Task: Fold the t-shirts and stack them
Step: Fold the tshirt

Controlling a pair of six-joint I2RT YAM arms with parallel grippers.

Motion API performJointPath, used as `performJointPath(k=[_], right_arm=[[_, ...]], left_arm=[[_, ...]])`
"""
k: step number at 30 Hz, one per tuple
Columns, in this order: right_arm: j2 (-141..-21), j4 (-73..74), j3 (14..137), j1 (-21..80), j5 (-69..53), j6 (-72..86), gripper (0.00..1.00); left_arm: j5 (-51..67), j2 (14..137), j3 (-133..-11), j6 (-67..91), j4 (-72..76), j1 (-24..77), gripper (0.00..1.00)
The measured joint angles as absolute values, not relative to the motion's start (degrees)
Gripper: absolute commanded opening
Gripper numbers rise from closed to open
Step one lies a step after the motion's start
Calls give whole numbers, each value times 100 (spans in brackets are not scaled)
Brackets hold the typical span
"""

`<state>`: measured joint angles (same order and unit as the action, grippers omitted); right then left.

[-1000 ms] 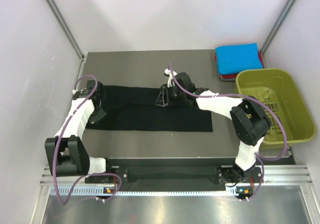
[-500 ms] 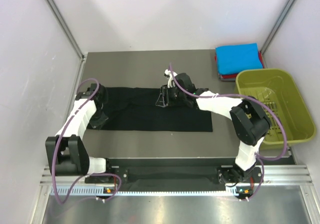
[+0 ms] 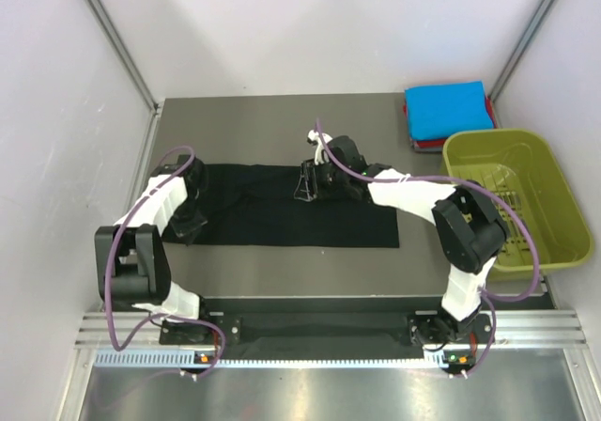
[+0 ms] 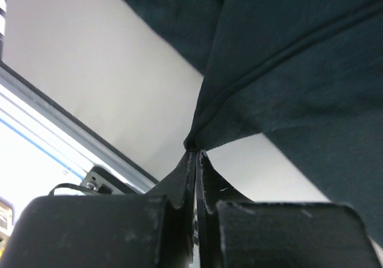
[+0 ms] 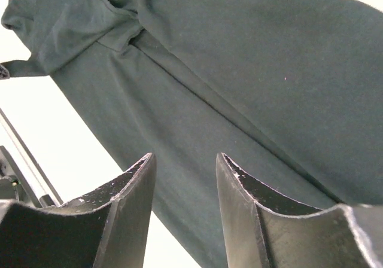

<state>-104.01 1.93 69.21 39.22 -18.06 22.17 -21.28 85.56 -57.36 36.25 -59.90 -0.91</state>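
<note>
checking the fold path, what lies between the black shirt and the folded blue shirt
Bare grey table only, in the top view; black t-shirt and blue t-shirt lie apart.

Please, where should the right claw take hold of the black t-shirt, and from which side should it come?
Probably the far long edge of the black t-shirt, near its middle, coming straight down from above. The shirt lies flat in a long strip on the table, the left claw already pinches its left end, and the open right claw hangs over its middle.
</note>
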Motion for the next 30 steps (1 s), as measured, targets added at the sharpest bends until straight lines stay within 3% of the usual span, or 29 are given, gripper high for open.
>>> performJointPath(k=[6, 12, 19, 24, 30], right_arm=[[-10669, 349, 7572, 4066, -1765, 2045, 51], [-11607, 482, 9170, 4320, -1767, 1949, 54], [-12969, 753, 10954, 4604, -1811, 1837, 54], [-13128, 943, 10879, 4650, -1813, 1796, 54], [-12776, 928, 9909, 4644, -1796, 1752, 54]], left_arm=[[-2388, 8868, -6016, 3570, -5837, -93, 26], [-2458, 8873, -6357, 3448, -5673, -307, 29], [-687, 8884, -6445, 2696, -4630, -602, 35], [43, 9386, -6742, 2062, -4176, -545, 34], [84, 9933, -7078, 1496, -3927, -548, 36]])
